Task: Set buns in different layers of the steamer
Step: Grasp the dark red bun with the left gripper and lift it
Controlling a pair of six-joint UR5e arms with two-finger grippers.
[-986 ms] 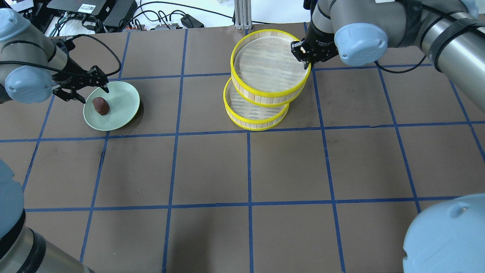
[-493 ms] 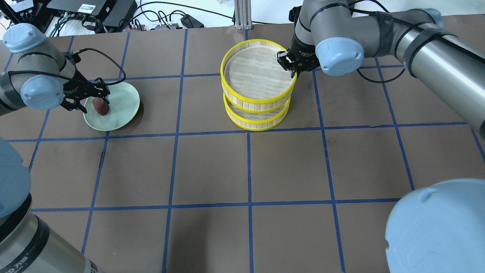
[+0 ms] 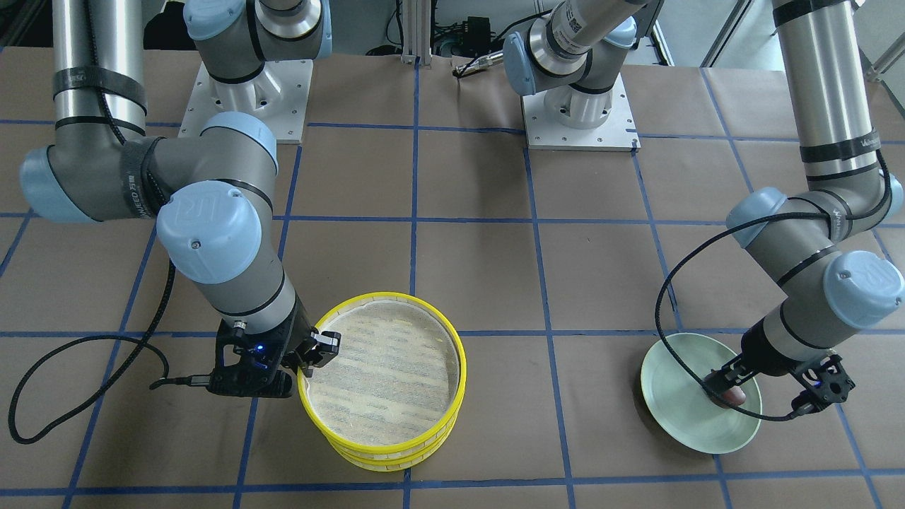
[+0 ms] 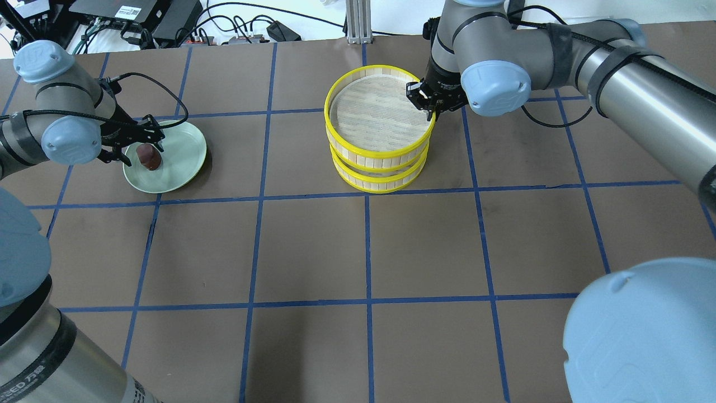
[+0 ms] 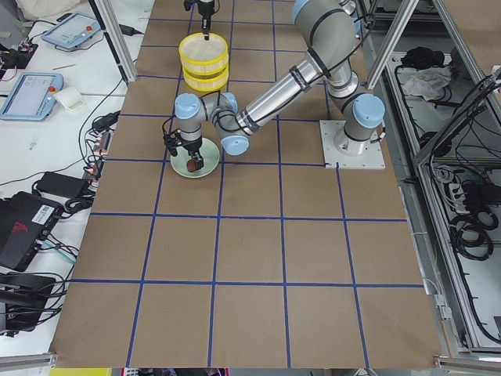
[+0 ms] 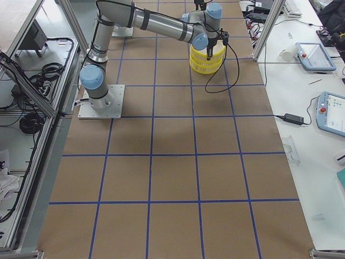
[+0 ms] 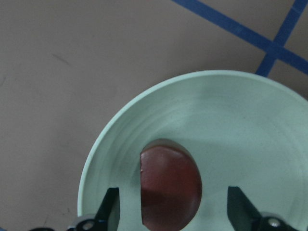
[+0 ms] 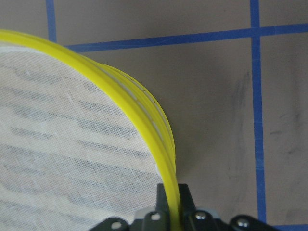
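Two yellow-rimmed steamer trays stand stacked at the table's far middle, the upper tray [image 4: 375, 112] squarely on the lower tray [image 4: 380, 180]. My right gripper [image 4: 430, 112] is shut on the upper tray's rim [image 8: 120, 91] at its right side, and also shows in the front view [image 3: 311, 357]. The dark reddish-brown bun [image 4: 149, 158] lies on a pale green plate [image 4: 184, 151] at the left. My left gripper [image 4: 144, 154] is open and low over the plate, its fingers [image 7: 111, 207] either side of the bun [image 7: 171, 187]. The cream-yellow bun is not in view.
Cables and black electronics boxes [image 4: 140, 17] and an aluminium post [image 4: 358, 22] line the table's far edge. The two arm bases [image 3: 580, 106] stand at the robot's side. Brown table surface with blue tape lines [image 4: 366, 252] spreads in front of the trays.
My right gripper has carried the upper tray left and down, from offset to stacked square on the lower tray. My left gripper has moved in over the plate and around the brown bun.
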